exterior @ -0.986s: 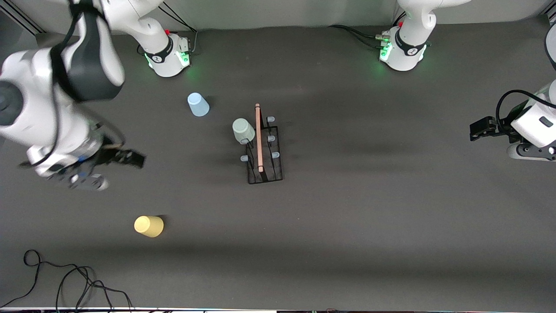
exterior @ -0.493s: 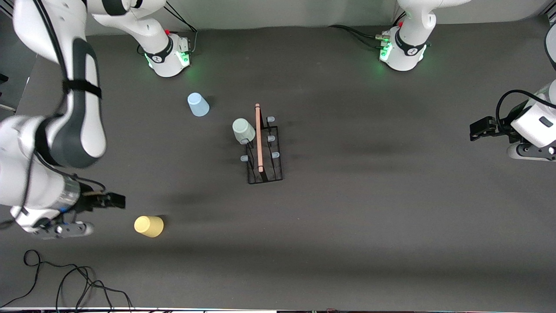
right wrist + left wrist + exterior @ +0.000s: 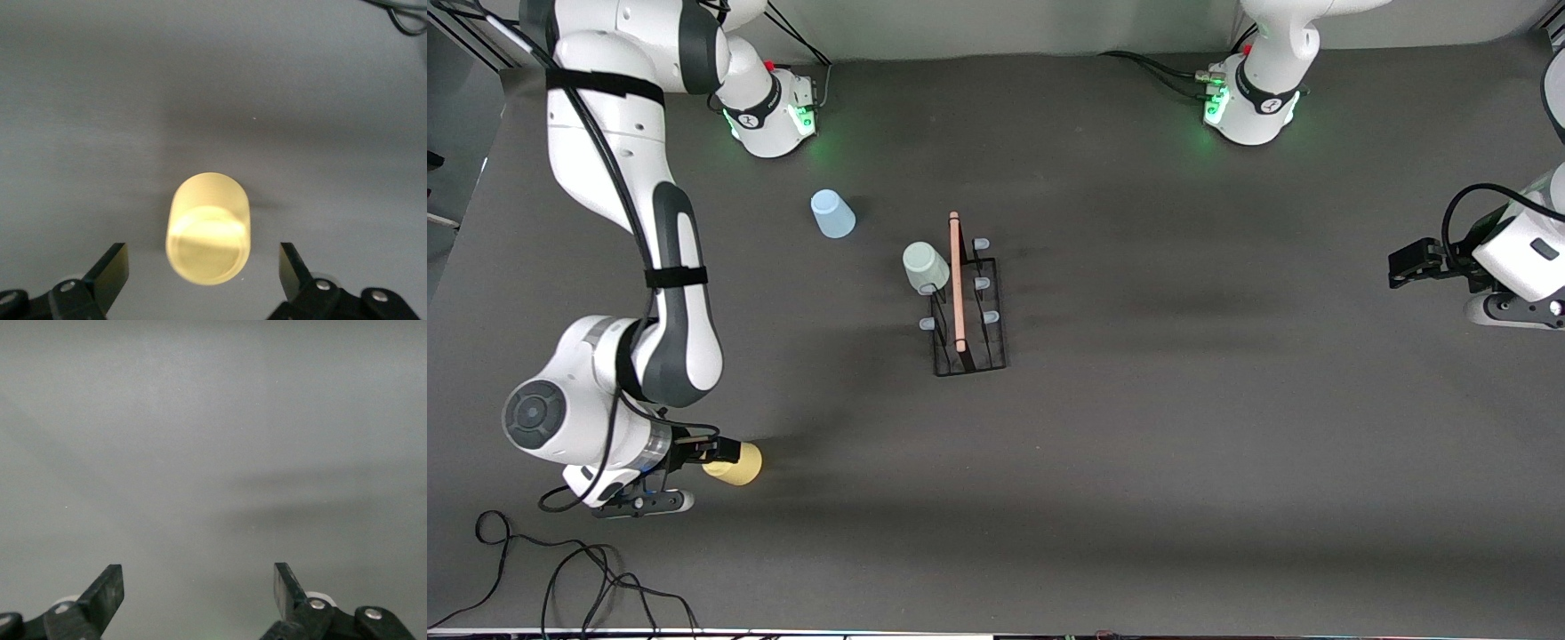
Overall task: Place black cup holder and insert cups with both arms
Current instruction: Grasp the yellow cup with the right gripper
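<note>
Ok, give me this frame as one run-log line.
holder: placed | green cup: on peg | right end effector: open, at yellow cup | left end effector: open, waiting | blue cup: on table

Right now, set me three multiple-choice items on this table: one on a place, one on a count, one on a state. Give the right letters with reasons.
1. Where is the sage green cup?
A. On a peg of the black cup holder
B. Lying beside the yellow cup
C. In the left pincer

2. How many cups stand or lie on the table off the holder?
A. None
B. Two
C. Three

3. How is the right pincer?
A. Shut on the light blue cup
B. Open, its fingers either side of the yellow cup
C. Shut, over bare table

Answers:
1 A: the front view shows it sitting on the rack beside the wooden rod.
2 B: only the light blue and yellow cups are off the rack.
3 B: the right wrist view shows both fingers apart with the yellow cup between them, not clamped.
</note>
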You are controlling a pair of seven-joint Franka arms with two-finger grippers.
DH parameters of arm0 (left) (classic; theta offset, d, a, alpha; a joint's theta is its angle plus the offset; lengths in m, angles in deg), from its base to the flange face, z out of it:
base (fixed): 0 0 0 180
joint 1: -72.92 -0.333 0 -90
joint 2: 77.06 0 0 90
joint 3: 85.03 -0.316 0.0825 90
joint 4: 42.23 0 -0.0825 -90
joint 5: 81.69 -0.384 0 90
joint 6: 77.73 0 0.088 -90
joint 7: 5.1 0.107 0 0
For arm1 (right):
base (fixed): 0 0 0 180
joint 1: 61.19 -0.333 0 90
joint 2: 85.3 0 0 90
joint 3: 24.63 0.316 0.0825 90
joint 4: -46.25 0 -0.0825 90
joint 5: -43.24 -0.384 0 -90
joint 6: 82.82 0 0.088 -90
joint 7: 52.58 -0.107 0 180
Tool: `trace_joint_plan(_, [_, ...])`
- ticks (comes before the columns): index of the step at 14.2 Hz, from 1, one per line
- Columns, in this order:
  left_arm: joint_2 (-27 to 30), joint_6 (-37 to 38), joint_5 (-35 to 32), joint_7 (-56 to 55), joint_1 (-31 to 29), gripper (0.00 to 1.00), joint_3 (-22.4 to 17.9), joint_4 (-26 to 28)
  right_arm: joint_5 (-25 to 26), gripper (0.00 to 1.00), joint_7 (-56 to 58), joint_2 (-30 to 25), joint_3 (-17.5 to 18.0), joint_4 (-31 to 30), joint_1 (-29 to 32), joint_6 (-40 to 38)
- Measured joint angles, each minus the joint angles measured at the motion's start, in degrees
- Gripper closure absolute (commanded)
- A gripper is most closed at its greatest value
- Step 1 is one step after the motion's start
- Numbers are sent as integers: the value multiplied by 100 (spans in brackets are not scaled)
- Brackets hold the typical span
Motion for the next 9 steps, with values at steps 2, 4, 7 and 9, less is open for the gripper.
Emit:
trace_joint_plan(2, [0, 0, 0, 0, 0, 0, 0, 0, -11, 0, 76, 17, 0, -192, 4, 159])
trace_joint_plan(4, [0, 0, 0, 0, 0, 0, 0, 0, -135, 0, 133, 33, 14, -343, 3, 222])
trace_joint_plan(7, [0, 0, 0, 0, 0, 0, 0, 0, -313, 9, 159, 107, 43, -414, 0, 390])
trace_joint_plan(9, [0, 0, 0, 0, 0, 0, 0, 0, -325, 49, 160, 168, 83, -419, -2, 535])
